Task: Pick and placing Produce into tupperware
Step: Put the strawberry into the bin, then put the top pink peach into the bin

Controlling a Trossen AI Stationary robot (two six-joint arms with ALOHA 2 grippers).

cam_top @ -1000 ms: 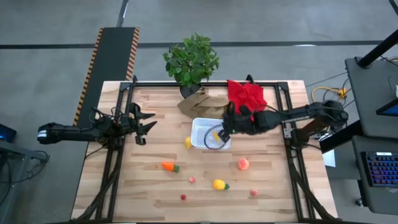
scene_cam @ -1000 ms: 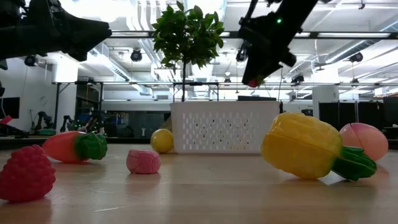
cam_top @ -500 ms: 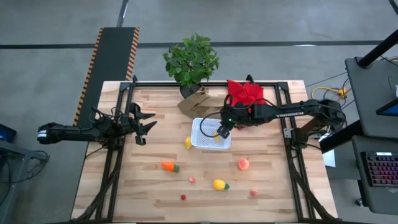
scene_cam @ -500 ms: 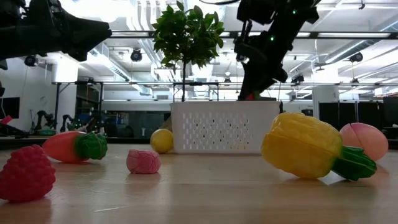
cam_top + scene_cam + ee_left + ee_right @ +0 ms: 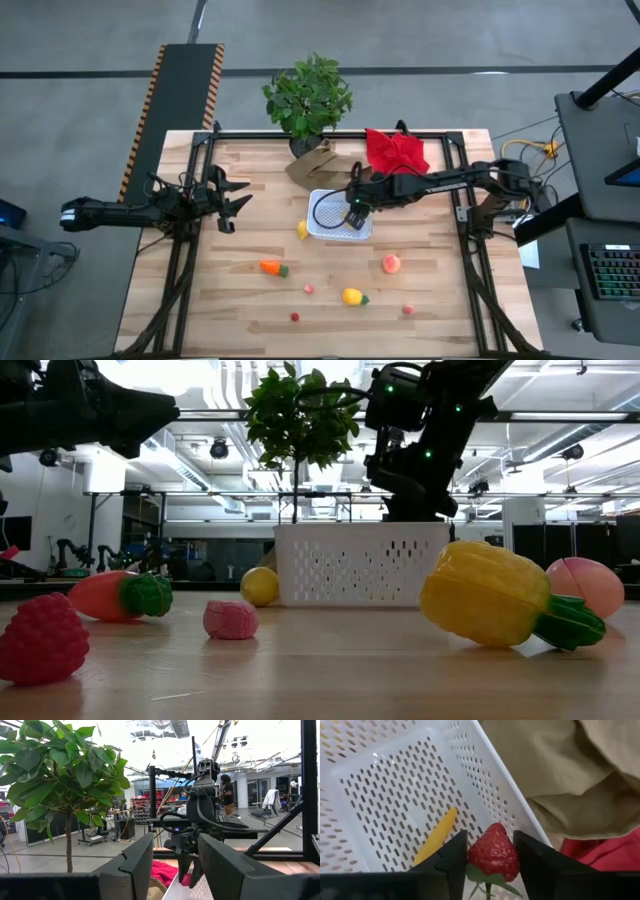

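On the table, left to right:
Left gripper: waits at the left edge, fingers spread, holding nothing.
Carrot: orange, green-tipped, long axis across the table, tip toward the right.
Lemon: small, yellow, just outside the tub's left wall.
Tub: white plastic, rectangular, rounded corners, perforated base; a slim yellow piece lies slantwise on the base.
Right gripper: over the tub's right half.
Strawberry: red, dimpled, between the fingers, pointed end away from the wrist, leaves toward it; whether it is pinched or loose, cannot tell.
Pineapple: yellow, bumpy, green leafy crown.
Peach: pink, round.
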